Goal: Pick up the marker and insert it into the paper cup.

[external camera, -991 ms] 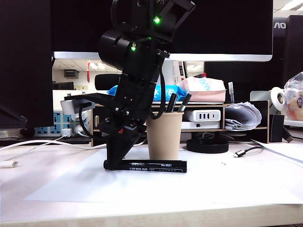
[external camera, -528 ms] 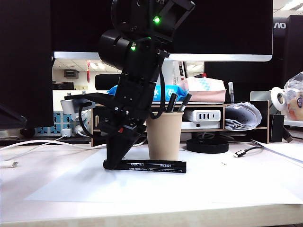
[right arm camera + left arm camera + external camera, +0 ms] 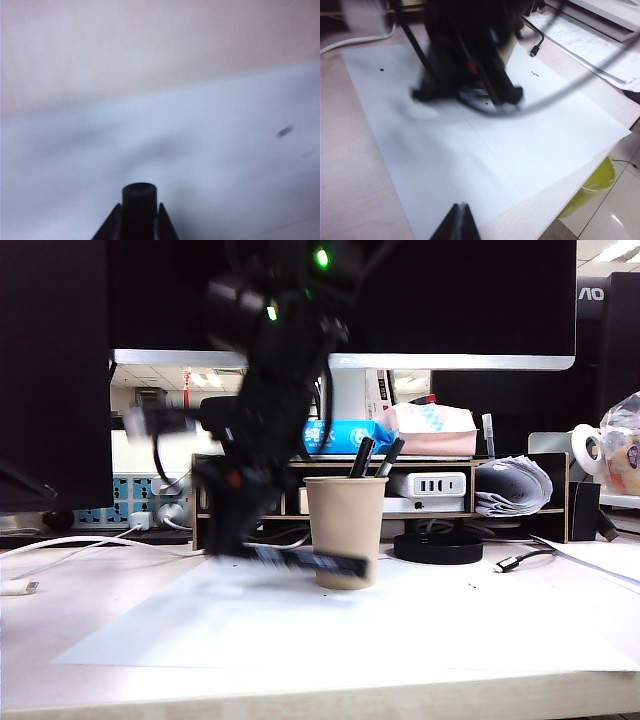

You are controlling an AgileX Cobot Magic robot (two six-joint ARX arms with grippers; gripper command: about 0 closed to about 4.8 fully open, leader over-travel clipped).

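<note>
Right jaws (image 3: 137,220) clamped on long slim black marker (image 3: 300,560), blurred, lifted off white paper sheet (image 3: 400,630) beside tan paper cup (image 3: 345,530). Left jaws (image 3: 457,225) pressed together, partly cut off.

Office: monitor (image 3: 470,300), desk organiser (image 3: 440,490).

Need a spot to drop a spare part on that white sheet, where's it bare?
Bare: the white paper sheet in front of and right of the tan paper cup, toward the table's front edge. Crowded: behind the cup, shelf clutter and a black round puck; left of it, the right gripper shut on the black marker. The left gripper, shut, hangs left of the sheet.
</note>
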